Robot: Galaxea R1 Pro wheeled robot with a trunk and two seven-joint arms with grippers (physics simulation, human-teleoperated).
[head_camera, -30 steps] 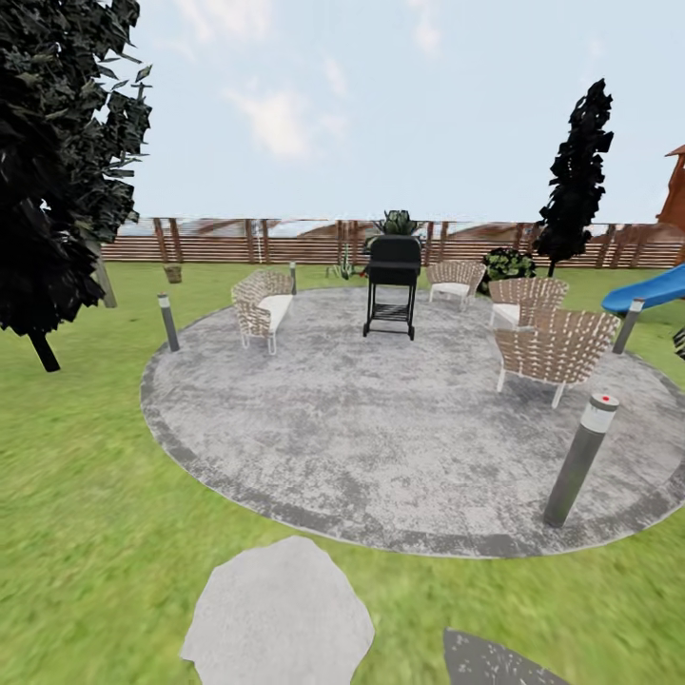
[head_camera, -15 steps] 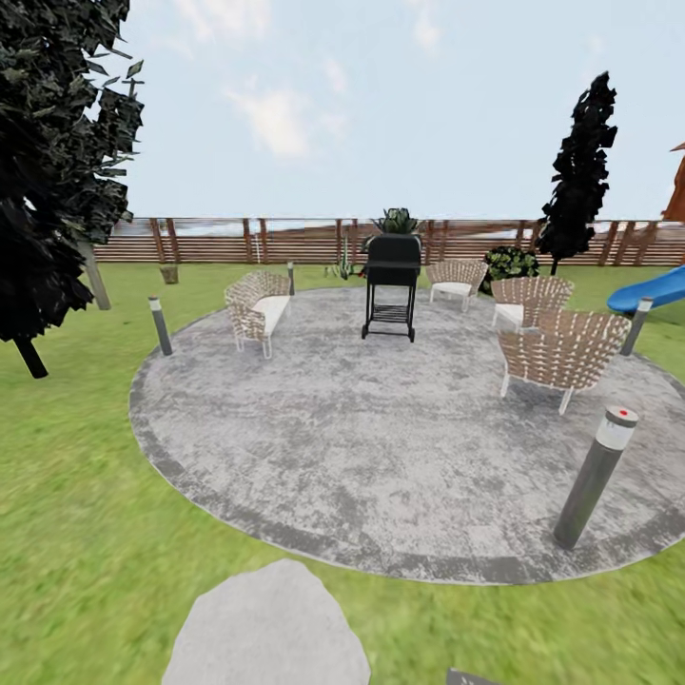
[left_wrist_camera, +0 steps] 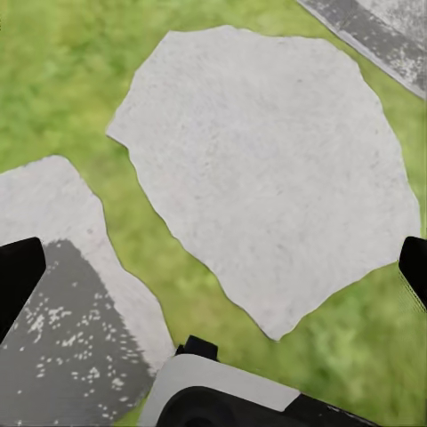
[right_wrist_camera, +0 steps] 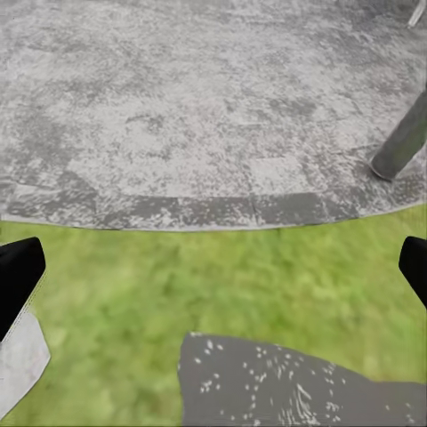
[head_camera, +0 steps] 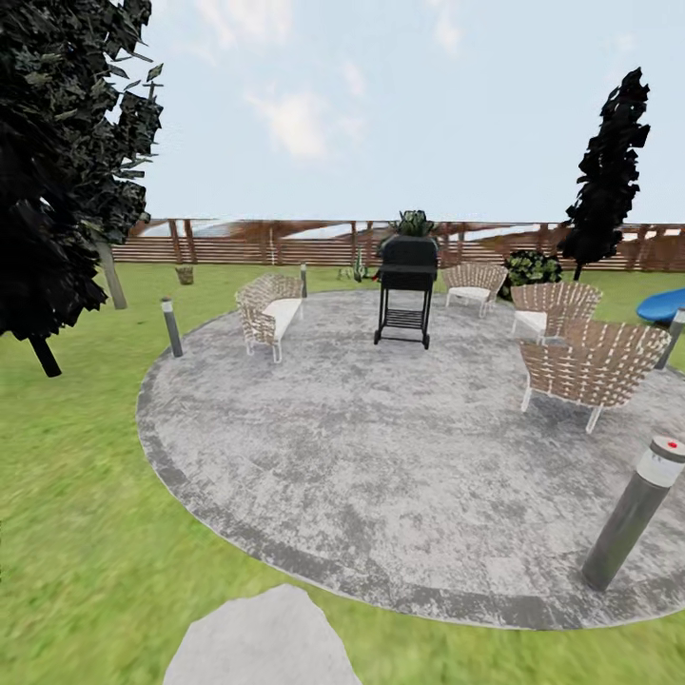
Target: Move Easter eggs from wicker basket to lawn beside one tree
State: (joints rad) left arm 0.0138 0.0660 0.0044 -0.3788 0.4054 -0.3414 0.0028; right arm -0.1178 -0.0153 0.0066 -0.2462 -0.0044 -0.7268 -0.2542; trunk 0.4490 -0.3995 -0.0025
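From my head camera I looked out over the lawn (head_camera: 76,533) toward a grey mottled paved circle (head_camera: 381,457) filling the centre of the frame. On it stood a black grill (head_camera: 407,290) near the far edge, a woven bench (head_camera: 269,312) to its left, and three woven chairs (head_camera: 590,366) at centre right. Short grey post lamps ringed the paving: one (head_camera: 171,326) at the left edge, another (head_camera: 636,514) at lower right. A pale stepping stone (head_camera: 257,642) lay in the grass at the bottom of the frame.

A tiny brown shape that may have been the wicker basket (head_camera: 184,275) sat on the grass at upper left, in front of the slatted fence (head_camera: 285,245); it was too small to be sure of. Just left of it rose a pale grey-brown tree trunk (head_camera: 112,276), partly behind a dark tree (head_camera: 57,162) that filled the left edge. I saw no eggs at that size.

My left gripper (left_wrist_camera: 213,267) hung spread wide and held nothing, above a pale stone (left_wrist_camera: 267,169) in the grass. My right gripper (right_wrist_camera: 213,271) was likewise spread wide with nothing in it, over grass at the rim of the paving (right_wrist_camera: 213,116).
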